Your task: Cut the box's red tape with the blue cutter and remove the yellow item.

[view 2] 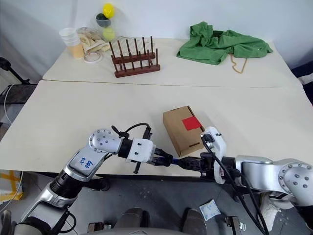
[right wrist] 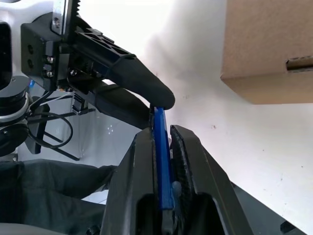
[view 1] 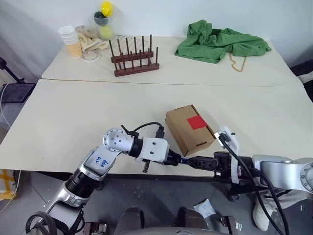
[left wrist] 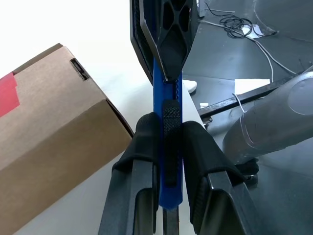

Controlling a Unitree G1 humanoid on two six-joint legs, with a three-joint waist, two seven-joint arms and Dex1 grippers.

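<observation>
Brown cardboard box (view 1: 188, 128), its red tape square (view 1: 196, 122) on top, sits right of centre. Below it, at the table edge, both the left gripper (view 1: 180, 159) and right gripper (view 1: 211, 162) clamp the slim blue cutter (view 1: 187, 159). Release one only once the other's hold is firm. Handwriting on the left arm is illegible.

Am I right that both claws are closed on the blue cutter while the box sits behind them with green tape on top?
Not quite: the tape on the box is red, as the left eye view shows. Both the left claw and right claw do grip the blue cutter.
</observation>
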